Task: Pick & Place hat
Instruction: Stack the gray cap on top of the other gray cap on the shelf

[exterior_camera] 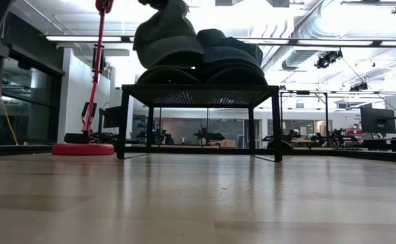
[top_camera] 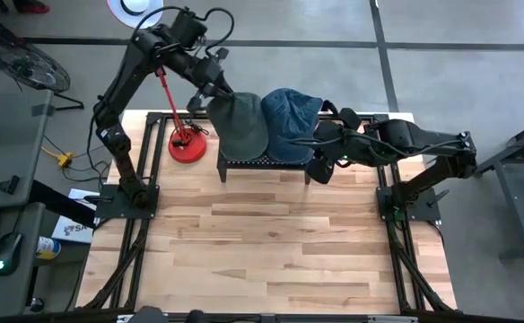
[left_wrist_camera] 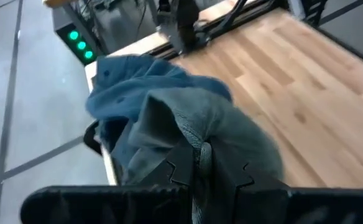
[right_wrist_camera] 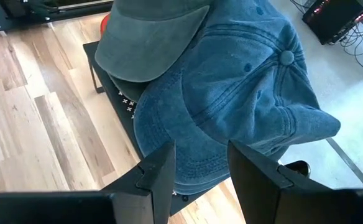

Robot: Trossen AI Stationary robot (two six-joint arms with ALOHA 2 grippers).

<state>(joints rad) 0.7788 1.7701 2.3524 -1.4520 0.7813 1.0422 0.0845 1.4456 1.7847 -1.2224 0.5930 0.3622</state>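
A grey-green hat (top_camera: 241, 124) hangs over the left half of a low black rack (top_camera: 266, 164), with my left gripper (top_camera: 219, 97) shut on it from the far left. A blue denim hat (top_camera: 291, 121) lies beside it on the rack's right half, partly tucked under the grey-green one (right_wrist_camera: 150, 43). My right gripper (right_wrist_camera: 197, 168) stands open at the blue hat's (right_wrist_camera: 243, 81) near right brim, one finger on either side; I cannot tell whether it touches. In the low view both hats (exterior_camera: 167, 34) sit above dark rounded shapes (exterior_camera: 167, 74) on the rack. My left gripper pinches a bunched fold of the grey-green hat's crown (left_wrist_camera: 205, 154) between its two fingers (left_wrist_camera: 181, 174). The fingers slant down from the table's far left side. The hat spreads out below them; its lower edge (exterior_camera: 174, 62) reaches the dark shape on the rack.
A red stand (top_camera: 188, 146) with a slanted red pole (exterior_camera: 95, 68) sits just left of the rack, close under my left arm. The bare wooden table (top_camera: 262, 242) stretches out in front of the rack toward the near edge.
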